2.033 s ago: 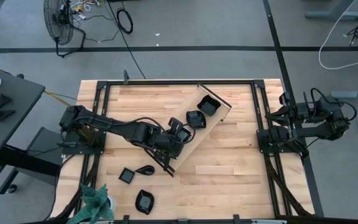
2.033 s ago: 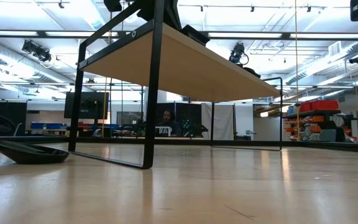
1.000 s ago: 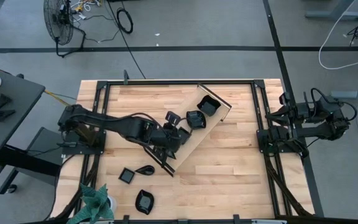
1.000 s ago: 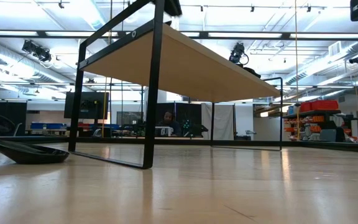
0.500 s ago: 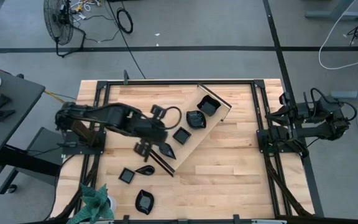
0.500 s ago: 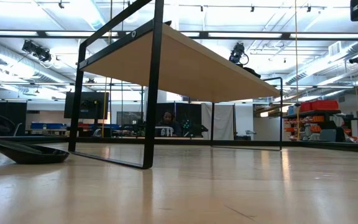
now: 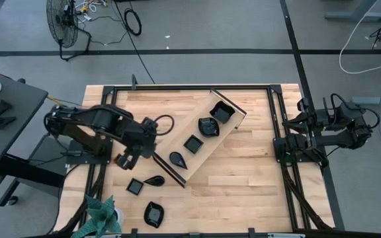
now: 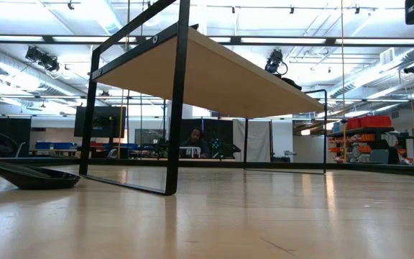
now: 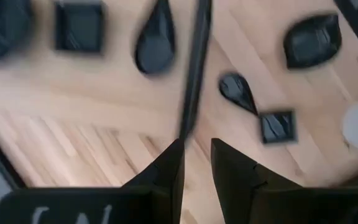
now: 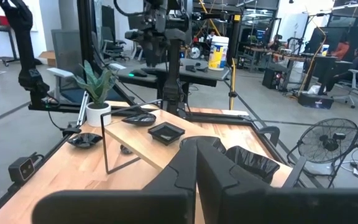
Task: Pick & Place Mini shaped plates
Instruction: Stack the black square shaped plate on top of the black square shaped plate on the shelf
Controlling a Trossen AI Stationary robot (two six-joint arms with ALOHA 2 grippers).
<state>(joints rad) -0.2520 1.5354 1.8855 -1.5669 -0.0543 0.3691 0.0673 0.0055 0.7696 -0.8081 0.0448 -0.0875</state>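
Three small black plates [image 7: 145, 190] loose on the table near the left gripper [image 7: 126, 158], jaws a narrow gap apart and empty, four more on the tray [image 7: 232, 125]; likely light, stiff, slick, best pinched at the rim; right gripper [image 10: 194, 163] shut, parked.

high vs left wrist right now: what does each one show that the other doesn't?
Only high: the parked right gripper at the table's right edge, the two farthest plates on the wood tray, and the whole left arm.
Only left wrist: the left gripper close up, fingers slightly apart, nothing between them.
Both: the tray's teardrop plate and square plate, plus three plates loose on the table.
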